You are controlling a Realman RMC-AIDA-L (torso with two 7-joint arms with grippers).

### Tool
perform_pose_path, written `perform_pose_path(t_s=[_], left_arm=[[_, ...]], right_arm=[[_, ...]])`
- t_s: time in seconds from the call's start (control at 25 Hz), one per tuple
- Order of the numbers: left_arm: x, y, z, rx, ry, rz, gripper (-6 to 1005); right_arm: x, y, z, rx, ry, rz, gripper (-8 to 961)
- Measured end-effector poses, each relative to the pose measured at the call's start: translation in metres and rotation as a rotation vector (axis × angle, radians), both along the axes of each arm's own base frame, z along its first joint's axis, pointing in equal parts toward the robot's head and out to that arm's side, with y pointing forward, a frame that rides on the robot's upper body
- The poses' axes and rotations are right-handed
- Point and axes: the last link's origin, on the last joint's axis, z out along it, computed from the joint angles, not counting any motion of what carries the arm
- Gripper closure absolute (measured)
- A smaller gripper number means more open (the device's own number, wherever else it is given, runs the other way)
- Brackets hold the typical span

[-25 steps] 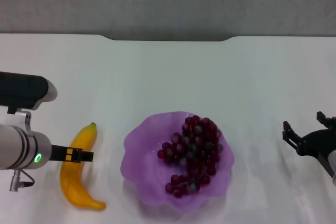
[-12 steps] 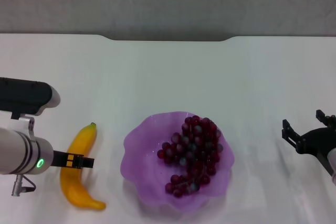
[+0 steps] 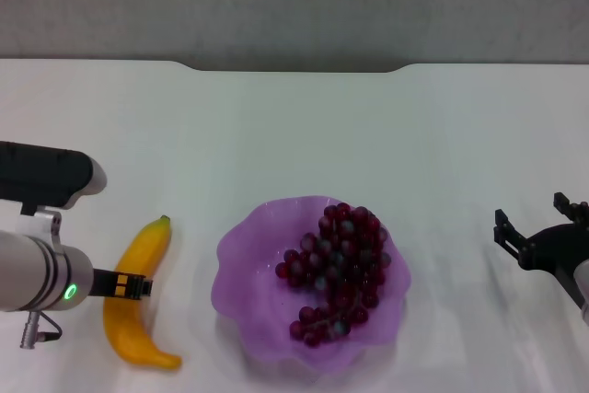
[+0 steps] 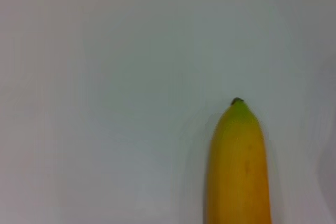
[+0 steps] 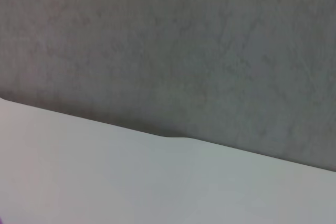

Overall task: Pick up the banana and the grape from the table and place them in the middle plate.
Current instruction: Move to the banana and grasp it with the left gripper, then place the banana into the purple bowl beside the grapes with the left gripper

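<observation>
Fingers of the left gripper straddle the banana; grip undeterminable. Squeeze mid-body, lift level toward the plate (grape already inside). Right gripper open, parked.

Tabletop inventory: counts by kind

Banana: 1, on the table, left. Plate: 1, purple, scalloped, centre near. Grape bunch: 1, in the plate; single grapes too many to count. Grippers: 2, left gripper and right gripper.
</observation>
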Motion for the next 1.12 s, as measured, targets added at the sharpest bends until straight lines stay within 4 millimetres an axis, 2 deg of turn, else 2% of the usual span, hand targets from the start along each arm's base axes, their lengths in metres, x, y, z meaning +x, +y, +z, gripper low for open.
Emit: perform_pose_path(t_s=[0.36,0.72,0.88,1.0,1.12], left_arm=[[-0.001,0.0,0.002,0.015,0.007,-0.009,502],[0.02,-0.006,0.029,0.215,-0.156,-0.21,502],[0.025,-0.023,0.043,0.403,-0.242,-0.352,502],[0.032,-0.045,0.049,0.602,-0.262,-0.458,502],[0.048,-0.061,0.043,0.712,-0.241,-0.578,502]], right_arm=[[0.001,0.0,0.0,0.0,-0.001,-0.001,59],[0.004,-0.002,0.001,0.0,-0.006,-0.009,59],[0.003,-0.002,0.001,-0.001,-0.006,-0.007,59],[0.004,-0.003,0.001,-0.001,-0.007,-0.011,59],[0.006,-0.004,0.001,-0.002,-0.009,-0.014,59]])
